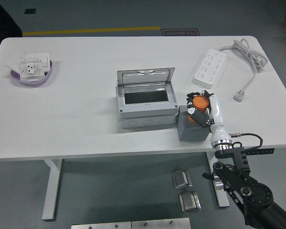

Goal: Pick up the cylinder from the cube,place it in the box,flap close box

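Observation:
An orange cylinder (199, 102) stands on top of a grey cube (192, 129) just right of the box. My right hand (201, 109) reaches up from the lower right, its fingers curled around the cylinder, which still rests on the cube. The grey box (145, 113) sits at the table's middle with its clear flap lid (146, 76) raised at the back and the inside showing dark. No left arm shows in the view.
A white power strip (210, 66) with its cable (248, 59) lies at the back right. A purple bowl (32, 76) with white socket plates stands at the far left. Metal parts lie on the floor below the table's near edge.

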Available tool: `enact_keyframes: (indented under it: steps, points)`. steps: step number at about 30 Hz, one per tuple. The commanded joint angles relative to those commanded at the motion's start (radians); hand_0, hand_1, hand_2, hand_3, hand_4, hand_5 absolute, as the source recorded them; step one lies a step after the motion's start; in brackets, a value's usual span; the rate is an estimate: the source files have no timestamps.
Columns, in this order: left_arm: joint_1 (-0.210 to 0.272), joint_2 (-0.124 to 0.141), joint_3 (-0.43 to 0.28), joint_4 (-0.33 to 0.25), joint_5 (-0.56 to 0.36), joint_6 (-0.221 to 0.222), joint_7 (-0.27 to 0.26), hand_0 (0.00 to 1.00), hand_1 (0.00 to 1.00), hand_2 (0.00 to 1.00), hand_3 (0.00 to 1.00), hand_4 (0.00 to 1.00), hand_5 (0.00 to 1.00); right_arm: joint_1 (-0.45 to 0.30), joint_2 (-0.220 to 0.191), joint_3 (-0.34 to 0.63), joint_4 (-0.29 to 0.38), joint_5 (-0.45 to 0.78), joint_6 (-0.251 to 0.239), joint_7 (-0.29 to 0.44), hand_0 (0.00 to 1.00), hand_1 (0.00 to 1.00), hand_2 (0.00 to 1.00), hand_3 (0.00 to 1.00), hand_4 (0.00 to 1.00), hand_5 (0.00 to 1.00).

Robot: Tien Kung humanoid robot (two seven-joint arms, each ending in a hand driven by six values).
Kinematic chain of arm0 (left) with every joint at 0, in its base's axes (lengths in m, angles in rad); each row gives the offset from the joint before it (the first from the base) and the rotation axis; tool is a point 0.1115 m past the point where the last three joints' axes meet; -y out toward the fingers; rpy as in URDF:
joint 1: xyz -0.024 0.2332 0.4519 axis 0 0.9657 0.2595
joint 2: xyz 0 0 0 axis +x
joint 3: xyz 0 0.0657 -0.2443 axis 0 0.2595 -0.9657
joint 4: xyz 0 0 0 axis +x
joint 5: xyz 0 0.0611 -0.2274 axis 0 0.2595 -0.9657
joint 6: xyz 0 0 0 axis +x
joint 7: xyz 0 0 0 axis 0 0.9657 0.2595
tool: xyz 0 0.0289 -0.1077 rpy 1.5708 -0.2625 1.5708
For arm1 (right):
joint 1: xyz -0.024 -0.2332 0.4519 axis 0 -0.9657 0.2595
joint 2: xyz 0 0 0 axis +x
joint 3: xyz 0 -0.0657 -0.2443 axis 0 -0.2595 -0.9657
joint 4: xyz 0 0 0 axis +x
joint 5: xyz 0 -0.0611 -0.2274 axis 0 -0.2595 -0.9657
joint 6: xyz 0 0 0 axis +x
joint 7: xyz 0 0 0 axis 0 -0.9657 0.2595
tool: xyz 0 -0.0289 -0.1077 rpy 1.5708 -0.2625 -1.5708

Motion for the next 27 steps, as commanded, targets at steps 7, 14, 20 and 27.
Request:
enact_keyframes:
  steps: [7,14,20,27]
  points:
    - [-0.002,-0.001,0.001,0.000,-0.002,0.001,-0.001,0.627,0.581,0.551,0.597,0.489,0.027,0.008,-0.002,-0.006,-0.002,-0.015,-0.003,0.000,0.442,0.204,0.244,0.214,0.002,0.002]
    - [0.001,0.000,-0.014,0.000,0.020,-0.002,0.002,0.627,0.584,0.553,0.600,0.496,0.032,0.069,-0.024,-0.032,0.019,-0.116,-0.015,-0.081,0.419,0.182,0.228,0.218,0.002,0.002]
    - [0.003,0.005,-0.033,0.000,0.041,-0.002,0.003,0.627,0.586,0.555,0.601,0.499,0.033,0.178,-0.029,-0.095,0.033,-0.258,0.013,-0.210,0.316,0.179,0.224,0.220,0.002,0.002]
    - [0.001,0.009,-0.038,0.000,0.050,-0.002,0.004,0.627,0.589,0.556,0.602,0.507,0.042,0.310,-0.003,-0.206,0.008,-0.437,0.122,-0.380,0.178,0.172,0.217,0.223,0.002,0.002]
